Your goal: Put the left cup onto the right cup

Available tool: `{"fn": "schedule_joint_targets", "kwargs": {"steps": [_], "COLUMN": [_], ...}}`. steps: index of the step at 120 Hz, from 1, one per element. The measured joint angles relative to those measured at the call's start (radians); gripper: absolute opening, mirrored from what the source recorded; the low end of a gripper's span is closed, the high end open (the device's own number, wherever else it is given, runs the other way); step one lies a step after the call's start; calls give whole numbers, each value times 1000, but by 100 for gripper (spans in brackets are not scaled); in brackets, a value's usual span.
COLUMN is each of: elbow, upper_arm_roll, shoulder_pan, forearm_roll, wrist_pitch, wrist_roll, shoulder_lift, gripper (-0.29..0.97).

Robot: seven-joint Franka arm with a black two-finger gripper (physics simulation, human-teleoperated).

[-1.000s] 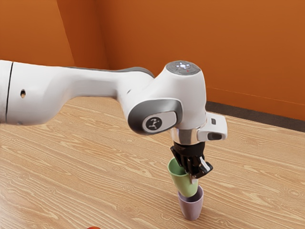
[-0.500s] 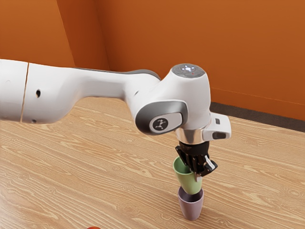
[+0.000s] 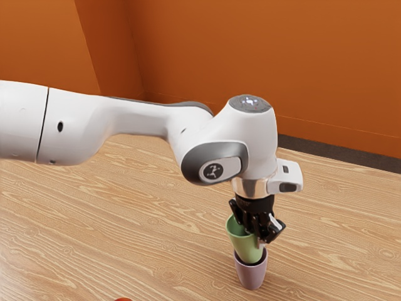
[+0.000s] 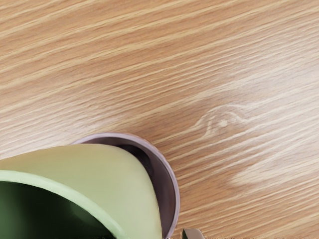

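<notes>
End effector [image 3: 259,230] clenched on the rim wall of the green cup [image 3: 240,242], one finger inside the mouth and one outside, as far as the exterior view lets me read it. The green cup is off the tabletop [image 3: 94,238], and its base is dipped into the mouth of the purple cup [image 3: 251,274], which stands upright on the wood. The green cup is tilted, with its rim leaning toward the exterior view's left. In the wrist view the green cup [image 4: 84,172] sits right under my hand and overlaps most of the purple cup [image 4: 168,175] opening, with a dark crescent of that opening left uncovered on one side.

Progress, my call: pick and carry are done and insertion is started but not finished. I can't tell whether the base touches the inner wall. Left to do: straighten, lower until seated, let go, lift clear. The risk is tipping the purple cup if I push down while tilted.
</notes>
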State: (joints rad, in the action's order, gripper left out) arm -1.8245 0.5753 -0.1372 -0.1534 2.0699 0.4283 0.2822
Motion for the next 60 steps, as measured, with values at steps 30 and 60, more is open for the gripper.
{"fn": "schedule_joint_targets", "kwargs": {"steps": [30, 60], "elbow": [2, 138], "upper_arm_roll": [-1, -146], "shoulder_pan": [1, 2], "forearm_roll": [2, 1], "wrist_pitch": [0, -143], "wrist_roll": [0, -9], "shoulder_lift": [-8, -105], "gripper": [49, 62]}}
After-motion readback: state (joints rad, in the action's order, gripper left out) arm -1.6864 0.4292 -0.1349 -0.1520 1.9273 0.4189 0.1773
